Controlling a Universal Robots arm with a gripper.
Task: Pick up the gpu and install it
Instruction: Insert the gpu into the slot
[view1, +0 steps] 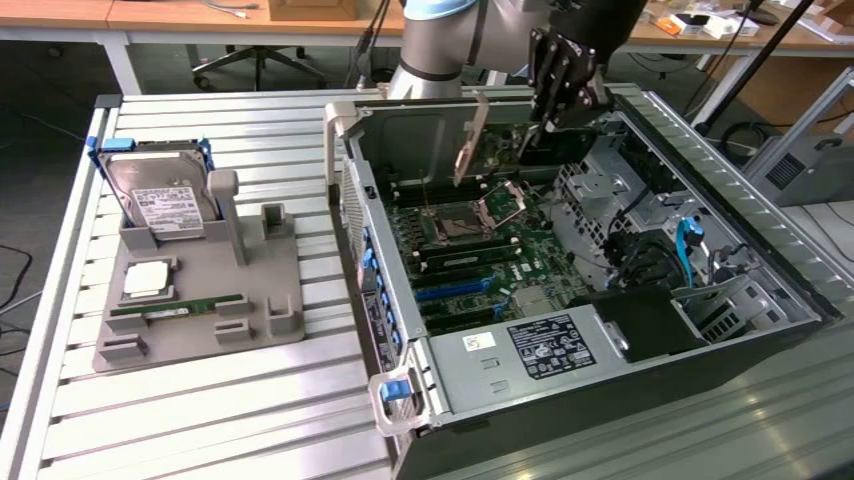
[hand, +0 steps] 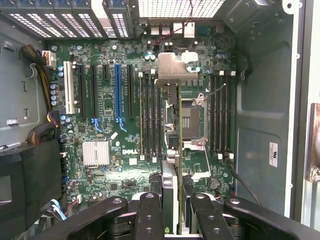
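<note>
Your gripper (view1: 545, 118) has its black fingers (hand: 150, 215) clenched on the gpu (view1: 470, 140), a thin, flat brownish card with a silver bracket, held edge-on between them.

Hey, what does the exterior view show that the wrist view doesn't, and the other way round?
Exterior view: the grey holder beside the case, carrying a hard drive and a RAM stick. Wrist view: the DELL mark on the motherboard, and the gpu edge-on between the black fingers. Both: the gripper shut on the gpu above the motherboard and its blue slot.
</note>
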